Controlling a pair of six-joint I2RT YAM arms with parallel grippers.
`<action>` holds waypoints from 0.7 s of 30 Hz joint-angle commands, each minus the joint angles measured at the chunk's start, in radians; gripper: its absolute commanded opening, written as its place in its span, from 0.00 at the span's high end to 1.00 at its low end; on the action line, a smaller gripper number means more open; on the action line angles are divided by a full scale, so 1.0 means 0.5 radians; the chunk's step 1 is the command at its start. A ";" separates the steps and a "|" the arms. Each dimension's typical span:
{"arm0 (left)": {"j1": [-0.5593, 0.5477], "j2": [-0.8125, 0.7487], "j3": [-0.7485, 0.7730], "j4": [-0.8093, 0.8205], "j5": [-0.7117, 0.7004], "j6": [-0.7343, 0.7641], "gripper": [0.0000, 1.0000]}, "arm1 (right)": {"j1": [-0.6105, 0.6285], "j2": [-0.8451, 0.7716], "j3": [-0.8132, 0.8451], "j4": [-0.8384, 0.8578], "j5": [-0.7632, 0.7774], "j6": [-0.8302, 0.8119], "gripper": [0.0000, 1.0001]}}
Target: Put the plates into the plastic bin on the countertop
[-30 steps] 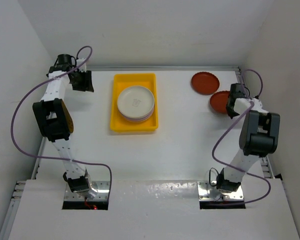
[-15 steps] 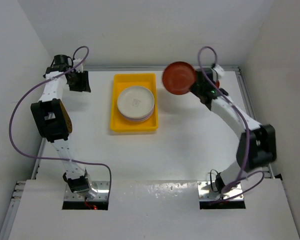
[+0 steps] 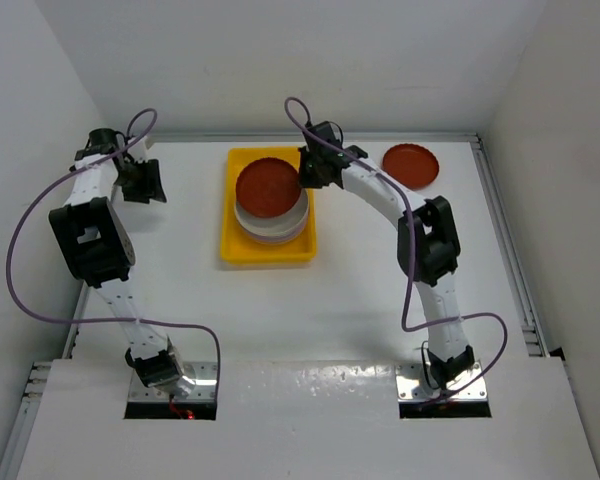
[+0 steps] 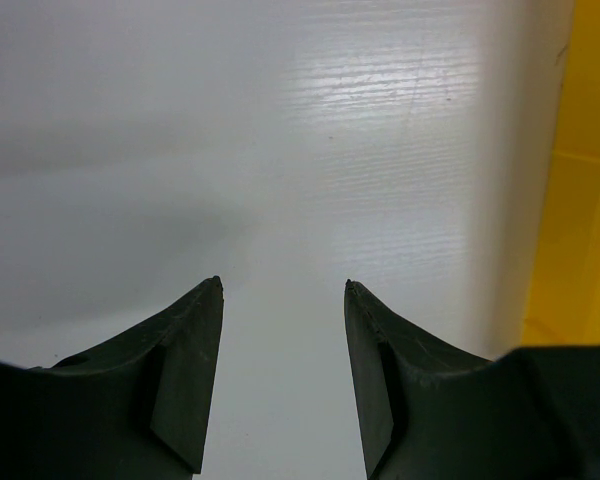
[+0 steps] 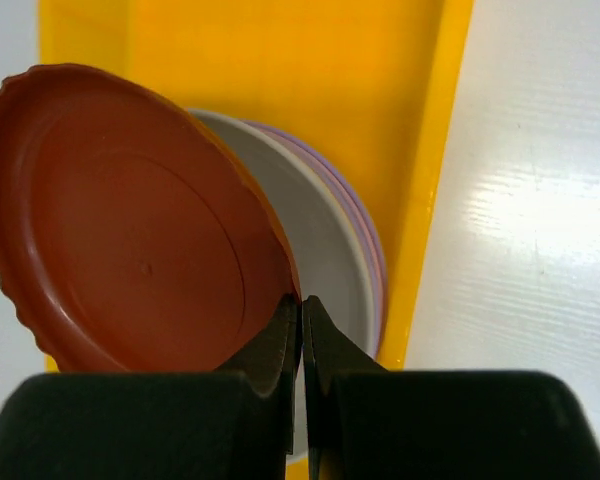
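My right gripper [image 3: 308, 172] [image 5: 301, 300] is shut on the rim of a dark red-brown plate [image 3: 267, 188] [image 5: 130, 220], holding it over the stack of plates [image 3: 270, 222] [image 5: 330, 250] inside the yellow plastic bin [image 3: 268, 250] [image 5: 420, 200]. The stack shows cream and lilac rims. Another dark red-brown plate [image 3: 411, 166] lies on the white countertop [image 3: 380, 270] at the back right. Near the back left corner, my left gripper [image 3: 142, 182] [image 4: 283, 287] stands open over bare countertop, with nothing between its fingers.
White walls close in the countertop on the left, back and right. Metal rails run along the table's side edges. The bin's yellow edge [image 4: 580, 180] shows at the right of the left wrist view.
My right arm has swung left from the right side, carrying one dark red-brown plate to above the bin's stack. My left gripper has drifted slightly left.
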 commanded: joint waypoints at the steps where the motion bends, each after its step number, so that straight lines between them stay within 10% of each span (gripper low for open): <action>1: 0.022 -0.096 -0.006 0.011 0.071 0.048 0.46 | -0.042 -0.091 -0.057 0.056 -0.050 -0.030 1.00; 8: 0.022 -0.078 0.013 0.011 0.089 0.048 0.46 | 0.025 -0.017 -0.050 -0.073 -0.008 -0.085 0.98; 15: 0.022 -0.096 0.013 0.011 0.108 0.048 0.46 | 0.013 -0.139 -0.069 0.013 0.026 -0.198 0.46; 21: 0.022 -0.096 0.013 0.011 0.108 0.048 0.46 | -0.103 -0.348 -0.197 0.062 0.243 -0.156 0.35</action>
